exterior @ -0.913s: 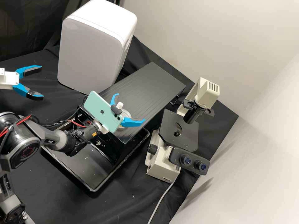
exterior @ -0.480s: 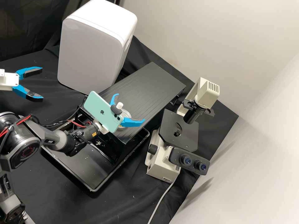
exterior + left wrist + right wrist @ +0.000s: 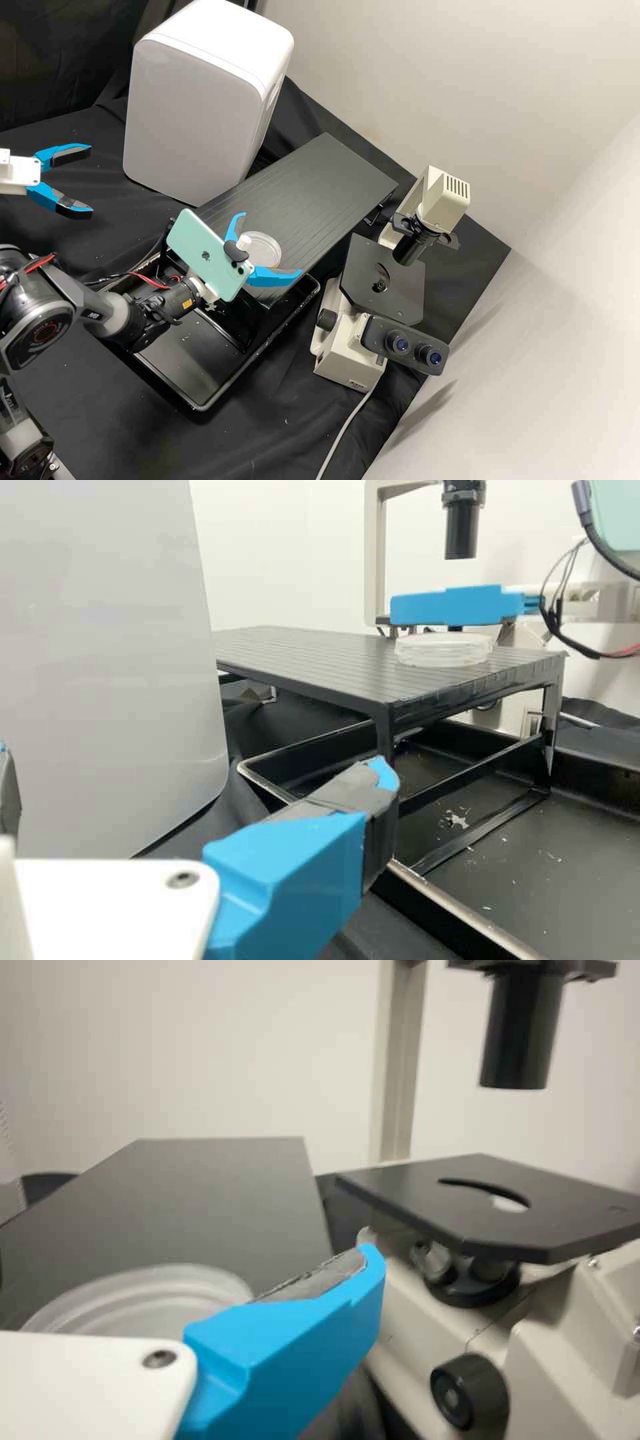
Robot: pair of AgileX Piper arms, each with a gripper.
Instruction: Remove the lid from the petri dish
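The clear petri dish [image 3: 260, 249], lid on, sits at the near corner of the black ribbed platform [image 3: 313, 187]. My right gripper [image 3: 271, 244] is open, one blue finger on each side of the dish, and neither visibly presses on it. The right wrist view has the dish [image 3: 130, 1300] just ahead of its blue finger [image 3: 300, 1330]. My left gripper [image 3: 88, 178] hangs open and holds nothing, far to the left over the black cloth. From the left wrist view the dish [image 3: 443, 648] lies on the platform, with the other arm's blue finger [image 3: 455, 605] above it.
A tall white box [image 3: 207, 93] stands behind the platform, close to the left gripper. A white microscope [image 3: 393, 293] stands to the right of the platform, its black stage [image 3: 490, 1205] near the right gripper. The platform rests in a black tray [image 3: 200, 367] with a raised rim.
The right gripper has drawn back a little toward the platform's near corner, and more of the dish now shows between its open fingers. The left gripper barely moved.
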